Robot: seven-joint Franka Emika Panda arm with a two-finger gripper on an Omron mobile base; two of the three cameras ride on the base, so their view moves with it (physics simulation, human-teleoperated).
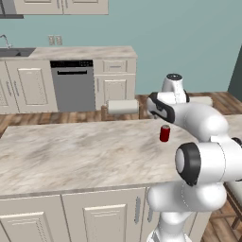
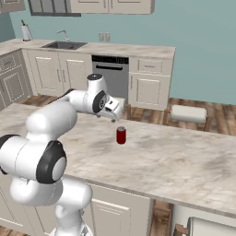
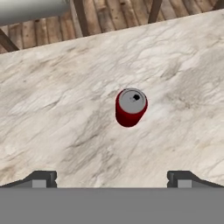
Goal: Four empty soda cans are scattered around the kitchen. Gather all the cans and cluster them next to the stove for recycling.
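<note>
One red soda can (image 3: 131,107) with a silvery top stands upright on the marble island counter (image 1: 71,151). It also shows as the red can (image 1: 164,133) just past my forearm, and as the can (image 2: 120,135) near the island's middle. My gripper (image 2: 115,115) hangs above the can and a little to its near side, pointing down at the counter. In the hand view the gripper (image 3: 111,180) is open, its fingertips (image 3: 41,179) set wide apart with nothing between them, and the can lies ahead of them. The stove is out of view.
Beyond the island's far edge stand stools with white cushions (image 1: 123,107) on a wooden floor. Against the back wall are a silver dishwasher (image 1: 72,85), white cabinets and a sink (image 2: 63,45). My own white arm blocks part of the island in both base views.
</note>
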